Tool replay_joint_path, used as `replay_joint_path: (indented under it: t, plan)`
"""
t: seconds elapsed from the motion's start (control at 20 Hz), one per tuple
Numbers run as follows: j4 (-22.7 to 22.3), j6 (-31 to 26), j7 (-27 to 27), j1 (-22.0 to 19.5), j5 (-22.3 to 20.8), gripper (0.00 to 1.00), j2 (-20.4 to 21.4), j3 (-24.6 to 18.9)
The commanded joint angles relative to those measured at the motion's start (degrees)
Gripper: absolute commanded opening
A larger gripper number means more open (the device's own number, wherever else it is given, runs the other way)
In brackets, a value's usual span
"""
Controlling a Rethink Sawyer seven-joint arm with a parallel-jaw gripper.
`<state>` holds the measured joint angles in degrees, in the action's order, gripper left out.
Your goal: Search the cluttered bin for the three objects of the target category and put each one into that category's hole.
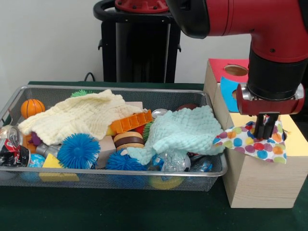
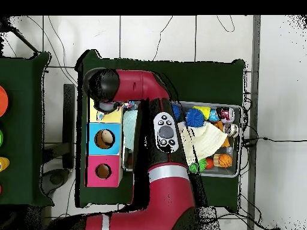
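Note:
In the front view my gripper [image 1: 266,131] stands over the yellow-topped box [image 1: 296,139] at the right. It is shut on a white polka-dot cloth [image 1: 250,143], which is bunched round the fingertips and drapes over the box's top and left edge. The yellow hole is hidden under the cloth and gripper. The wire-mesh bin [image 1: 120,88] lies to the left. No other polka-dot cloth shows in it. In the overhead view the arm's end covers the yellow box [image 2: 92,115], with the bin [image 2: 241,139] to the right.
A pale yellow knitted cloth [image 1: 82,115] and a mint-green one [image 1: 185,127] cover much of the bin, among blue spiky balls [image 1: 78,150], an orange ball [image 1: 32,107] and a can [image 1: 12,144]. The blue-faced box [image 2: 104,139] and red-faced box [image 2: 103,171] stand beside the yellow one.

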<state>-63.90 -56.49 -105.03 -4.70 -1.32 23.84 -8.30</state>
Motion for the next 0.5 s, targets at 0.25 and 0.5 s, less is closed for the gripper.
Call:
replay_joint_path:
  t: [0.25, 0.5]
  plan:
    - [-5.1, 9.0, -4.6, 0.0, -1.2, 0.0, -2.9, -2.3]
    - [-6.5, 10.5, -5.5, 0.4, -1.0, 0.0, -2.5, -2.2]
